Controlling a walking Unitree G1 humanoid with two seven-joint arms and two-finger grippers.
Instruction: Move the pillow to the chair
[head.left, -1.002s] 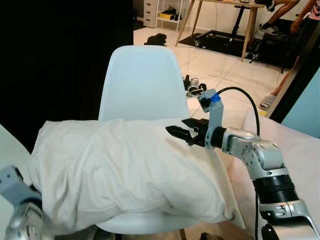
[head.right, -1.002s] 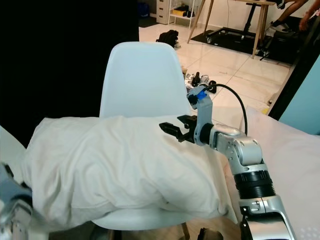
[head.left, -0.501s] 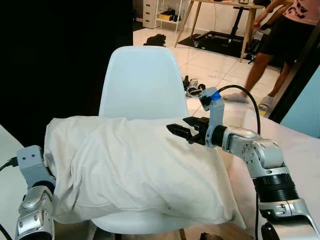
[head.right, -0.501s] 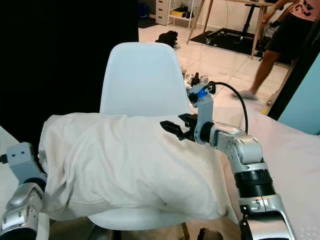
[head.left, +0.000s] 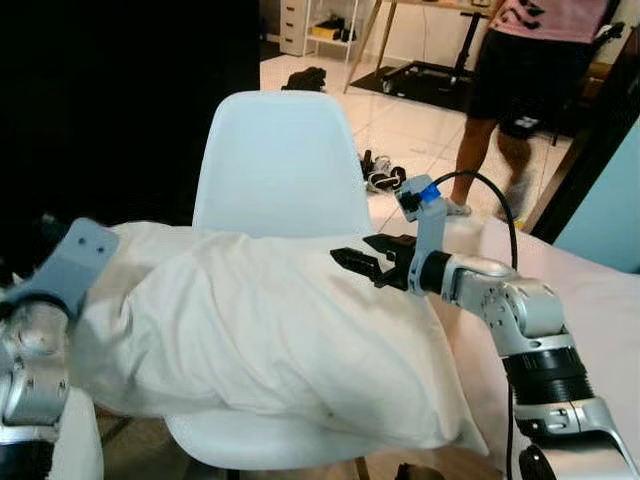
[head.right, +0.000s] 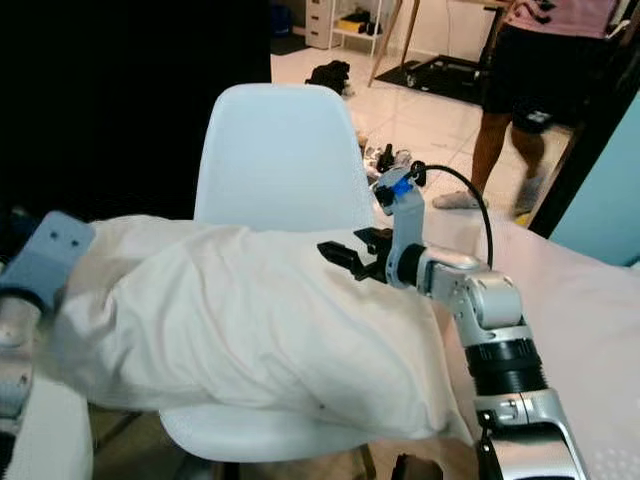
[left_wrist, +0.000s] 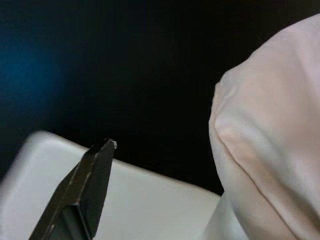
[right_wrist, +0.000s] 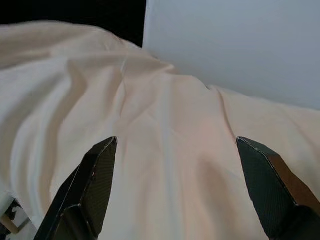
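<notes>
The large white fabric pillow (head.left: 260, 340) is draped across the seat of the white moulded plastic chair (head.left: 280, 165). The right gripper (right_wrist: 175, 165) is held just above it, fingers spread wide, nothing grasped. The left gripper's spread cannot be told.

Head views bright and sharp at centre; tiled floor (head.left: 420, 120) daylit, black curtain (head.left: 110, 100) unlit. Left arm (head.left: 45, 320) motion-blurred. Left wrist view dim, soft; finger (left_wrist: 85, 195) out of focus.
</notes>
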